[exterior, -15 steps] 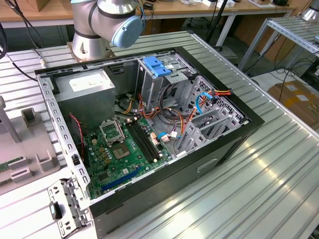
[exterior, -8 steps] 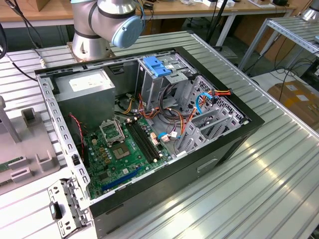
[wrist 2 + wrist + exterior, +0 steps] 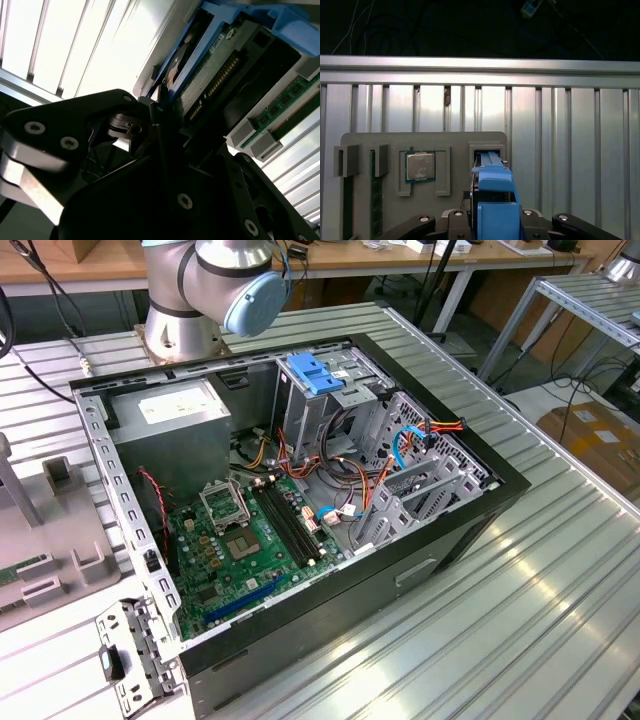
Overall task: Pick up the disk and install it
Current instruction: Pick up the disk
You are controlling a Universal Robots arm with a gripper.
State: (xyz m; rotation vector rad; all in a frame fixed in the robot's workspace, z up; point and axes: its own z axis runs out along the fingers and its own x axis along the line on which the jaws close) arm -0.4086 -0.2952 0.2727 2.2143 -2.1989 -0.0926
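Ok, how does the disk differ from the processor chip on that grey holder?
The disk stands on edge, rising out of its slot; the processor chip lies flat in its recess. The disk is framed in bright blue plastic; the chip shows a bare metal lid with a green rim. Both sit in the grey holder.

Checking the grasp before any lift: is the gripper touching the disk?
Yes. In the first wrist view the gripper straddles the disk, its fingers closed on the blue carrier.

Cables [image 3: 375, 475] crowd the open case [image 3: 450, 540] beside the drive cage [image 3: 335, 415], whose top carries a blue latch [image 3: 315, 373]. Bare bench [image 3: 500, 640] lies open along the exterior view's right.
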